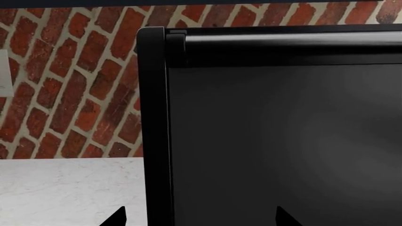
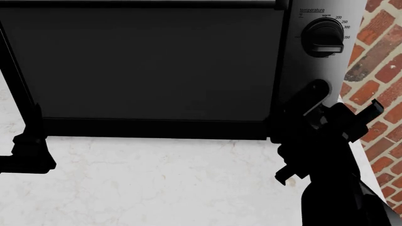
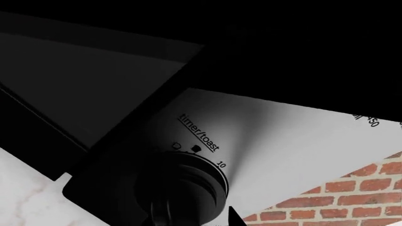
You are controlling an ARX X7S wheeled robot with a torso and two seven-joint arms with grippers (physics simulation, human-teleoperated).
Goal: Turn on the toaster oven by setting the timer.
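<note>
The toaster oven point(image 2: 157, 66) is a big black box with a wide dark glass door; it also shows in the left wrist view point(image 1: 283, 141). On its grey panel the timer point(image 2: 316, 88) is half hidden behind my right gripper point(image 2: 314, 110). In the right wrist view the timer point(image 3: 182, 186) sits under the label "timer/toast", right at my right gripper point(image 3: 201, 219). One fingertip point(image 3: 236, 219) lies by the knob's rim; the other is lost in the black. My left gripper point(image 1: 201, 219) is open and empty, straddling the oven's left front edge, and also shows in the head view point(image 2: 25, 141).
The larger temperature knob point(image 2: 322, 36) sits above the timer. A white marble counter point(image 2: 157, 179) runs in front of the oven. A red brick wall point(image 2: 377, 70) stands close at the right and behind point(image 1: 63, 70).
</note>
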